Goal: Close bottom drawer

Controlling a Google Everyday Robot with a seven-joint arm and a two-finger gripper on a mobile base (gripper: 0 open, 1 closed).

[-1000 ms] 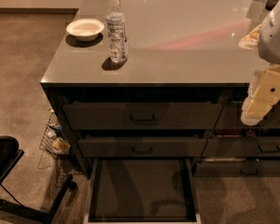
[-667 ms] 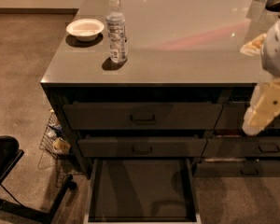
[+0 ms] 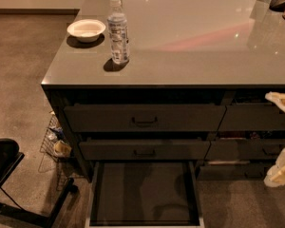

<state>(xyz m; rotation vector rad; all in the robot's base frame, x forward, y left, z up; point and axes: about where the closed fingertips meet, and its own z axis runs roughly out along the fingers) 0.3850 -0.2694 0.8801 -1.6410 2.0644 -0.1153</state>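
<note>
1. Location: the wide, shallow dark grey-brown bottom drawer [image 3: 145, 194] stands pulled well out toward the camera, below the two shut wide drawers [image 3: 142, 118] of the same stack. Its bare dark inside and pale rim are exposed. Its flat front lies at the lower edge of the view and is mostly cut off.
2. Gripper: the pale cream gripper [image 3: 278, 173] hangs at the far right edge, in front of the narrower neighbouring drawer stack [image 3: 254, 118]. It is well apart from the open drawer and touches nothing. It is spread wide open, though it is cut by the frame edge.
3. Handling, as a judgement: the drawer is rigid and holds nothing, so it is probably light and should slide on its runners under a steady push. It should not bend or break.
4. Contact point: no grasp is needed. Press flat against the middle of the front panel, near the small pull. An off-centre push may rack the drawer in its runners.
5. Clearance: the white bowl [image 3: 86, 30] and the clear plastic water bottle [image 3: 118, 30] stand on the glossy grey bench [image 3: 194, 56], well above the push path.
</note>
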